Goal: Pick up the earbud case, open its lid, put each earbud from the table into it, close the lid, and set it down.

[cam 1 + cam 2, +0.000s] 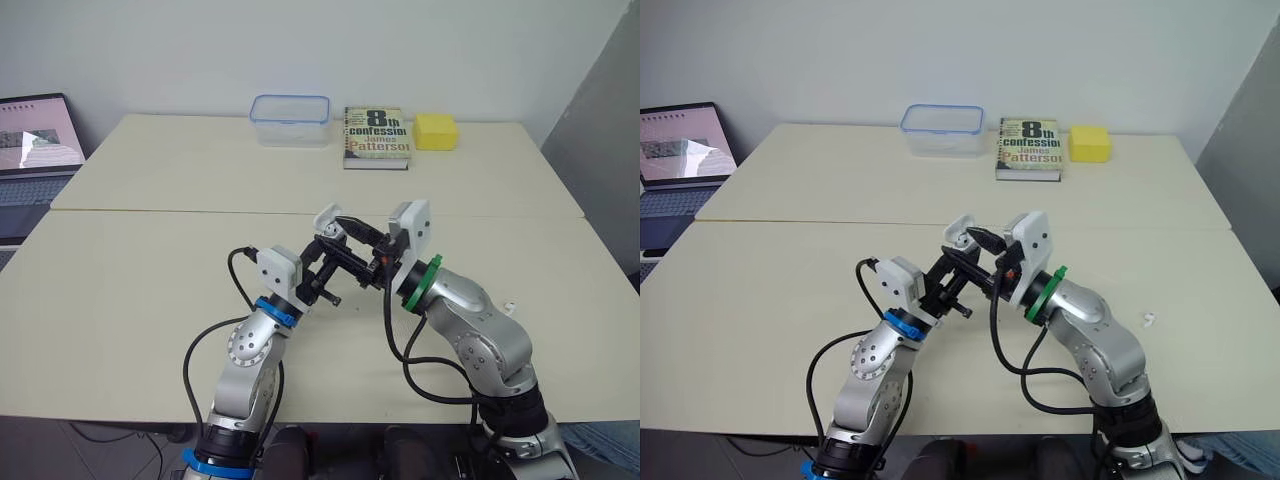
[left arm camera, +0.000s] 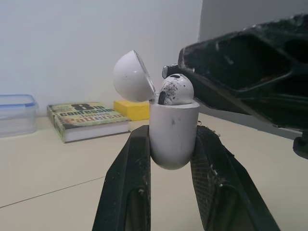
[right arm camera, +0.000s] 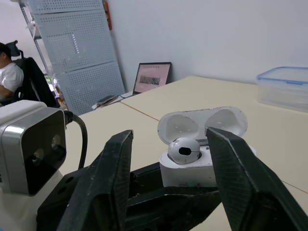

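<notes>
Mid-frame, the left gripper [image 2: 172, 135] has its jaws clamped on the open earbud case [image 3: 188, 172]. The right gripper [image 3: 169, 136], jaws apart, could knock the proud-sitting earbud [image 2: 175, 90] out.

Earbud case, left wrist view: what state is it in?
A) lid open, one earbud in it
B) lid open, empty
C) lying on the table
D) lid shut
A: the lid is swung back and an earbud sits in the earbud case, held by the left gripper between its fingers.
</notes>
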{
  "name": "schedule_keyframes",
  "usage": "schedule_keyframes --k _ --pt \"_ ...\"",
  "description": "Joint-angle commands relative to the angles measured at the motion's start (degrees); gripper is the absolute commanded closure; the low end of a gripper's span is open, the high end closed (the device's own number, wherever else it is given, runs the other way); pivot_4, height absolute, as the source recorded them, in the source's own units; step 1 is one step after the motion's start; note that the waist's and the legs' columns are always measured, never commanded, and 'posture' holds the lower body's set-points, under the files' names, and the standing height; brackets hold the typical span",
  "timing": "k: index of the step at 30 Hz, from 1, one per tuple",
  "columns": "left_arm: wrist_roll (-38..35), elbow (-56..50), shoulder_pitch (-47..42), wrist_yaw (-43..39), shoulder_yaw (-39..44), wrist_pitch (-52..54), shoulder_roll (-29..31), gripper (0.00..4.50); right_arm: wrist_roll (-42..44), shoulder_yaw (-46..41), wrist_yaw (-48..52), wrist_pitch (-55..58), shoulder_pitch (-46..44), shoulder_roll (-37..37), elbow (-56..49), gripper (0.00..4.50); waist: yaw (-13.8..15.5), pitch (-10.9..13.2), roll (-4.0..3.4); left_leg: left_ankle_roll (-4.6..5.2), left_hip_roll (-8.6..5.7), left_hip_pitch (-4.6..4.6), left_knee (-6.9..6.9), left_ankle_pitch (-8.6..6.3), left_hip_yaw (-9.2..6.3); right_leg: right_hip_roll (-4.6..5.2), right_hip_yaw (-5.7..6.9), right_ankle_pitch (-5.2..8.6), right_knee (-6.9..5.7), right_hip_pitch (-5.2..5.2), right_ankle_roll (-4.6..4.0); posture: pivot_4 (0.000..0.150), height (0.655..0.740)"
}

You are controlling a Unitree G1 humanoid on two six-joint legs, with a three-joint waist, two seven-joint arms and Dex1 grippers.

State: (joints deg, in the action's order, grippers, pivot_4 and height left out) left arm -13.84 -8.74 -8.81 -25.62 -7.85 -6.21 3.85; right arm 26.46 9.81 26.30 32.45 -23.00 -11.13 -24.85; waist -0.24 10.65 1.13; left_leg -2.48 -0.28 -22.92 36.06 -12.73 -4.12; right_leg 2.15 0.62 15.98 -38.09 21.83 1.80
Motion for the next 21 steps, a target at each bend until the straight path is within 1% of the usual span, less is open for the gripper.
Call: schedule_keyframes --k 1,6,9,11,12,13,14,17,18,21 --pt "-0.5 -2.6 -0.2 -0.1 -0.3 -1.8 -0.7 3.74 3.7 -4.4 1.0 1.8 -0.8 -2.6 -5.7 2.11 0.0 0.0 0.00 0.00 0.00 0.00 0.00 0.00 -0.01 0.00 0.00 0.00 0.00 0.00 0.00 0.150 0.7400" --pt "-0.5 -2.2 -0.2 -0.1 -0.4 -2.1 -0.7 3.74 11.4 -12.9 2.6 7.5 -0.8 -10.6 -10.4 2.11 0.1 0.0 0.00 0.00 0.00 -0.02 0.00 0.00 0.00 0.01 0.02 0.00 0.02 -0.01 0.01 0.150 0.7400" --pt "-0.8 -1.8 -0.1 -0.5 -0.2 -2.3 -0.4 3.74 18.1 -23.1 5.4 13.6 1.9 -21.3 -12.6 2.11 0.5 0.0 -0.01 0.00 -0.02 -0.05 0.01 0.00 0.01 0.01 0.04 0.01 0.04 -0.02 0.01 0.150 0.7400" --pt "-1.0 -1.6 -0.1 -0.8 0.0 -2.3 -0.2 3.74 18.0 -28.3 7.0 14.6 6.6 -27.6 -13.2 2.11 0.7 0.0 0.00 0.01 -0.03 -0.07 0.01 -0.01 0.01 0.04 0.07 0.00 0.13 -0.06 0.01 0.150 0.7400" --pt "-1.2 -1.5 -0.1 -0.9 0.1 -2.3 -0.1 3.74 17.5 -30.6 7.8 14.3 9.6 -29.8 -13.5 1.75 0.8 0.0 0.00 0.02 -0.04 -0.09 0.00 -0.01 0.02 0.04 0.06 0.01 0.16 -0.06 0.01 0.150 0.7400" --pt "-1.3 -1.3 -0.1 -1.1 0.2 -2.4 0.0 3.74 17.2 -33.4 8.7 14.1 13.1 -31.6 -13.9 1.56 0.9 0.0 0.01 0.02 -0.04 -0.09 0.00 -0.02 0.04 0.04 0.05 0.01 0.18 -0.06 0.02 0.150 0.7400" --pt "-1.5 -1.2 -0.1 -1.2 0.3 -2.4 0.1 3.74 17.2 -35.5 9.2 13.9 16.0 -32.9 -14.4 1.27 1.0 0.0 0.01 0.02 -0.03 -0.10 -0.01 -0.02 0.04 0.04 0.05 0.01 0.19 -0.06 0.02 0.150 0.7400" --pt "-1.9 -0.8 -0.1 -1.6 0.5 -2.3 0.3 3.74 13.0 -41.8 6.6 14.6 26.2 -34.3 -15.7 0.18 1.0 0.0 -0.02 0.03 0.00 -0.06 -0.01 -0.02 0.14 0.01 -0.01 0.02 0.15 -0.04 0.03 0.150 0.7400" --pt "-2.0 -0.7 -0.1 -1.8 0.6 -2.2 0.4 3.74 11.6 -43.1 5.5 15.3 29.1 -34.4 -16.1 0.00 1.0 0.0 -0.01 0.03 -0.01 -0.05 -0.01 -0.02 0.12 0.01 0.00 0.02 0.14 -0.05 0.03 0.150 0.7400" --pt "-2.2 -0.4 -0.3 -2.1 0.7 -2.1 0.7 3.74 8.9 -44.6 0.5 17.9 33.8 -33.3 -18.5 0.00 0.8 0.0 -0.03 0.02 0.00 0.01 0.03 -0.01 0.17 0.01 -0.05 0.00 0.10 -0.07 0.06 0.150 0.7400"
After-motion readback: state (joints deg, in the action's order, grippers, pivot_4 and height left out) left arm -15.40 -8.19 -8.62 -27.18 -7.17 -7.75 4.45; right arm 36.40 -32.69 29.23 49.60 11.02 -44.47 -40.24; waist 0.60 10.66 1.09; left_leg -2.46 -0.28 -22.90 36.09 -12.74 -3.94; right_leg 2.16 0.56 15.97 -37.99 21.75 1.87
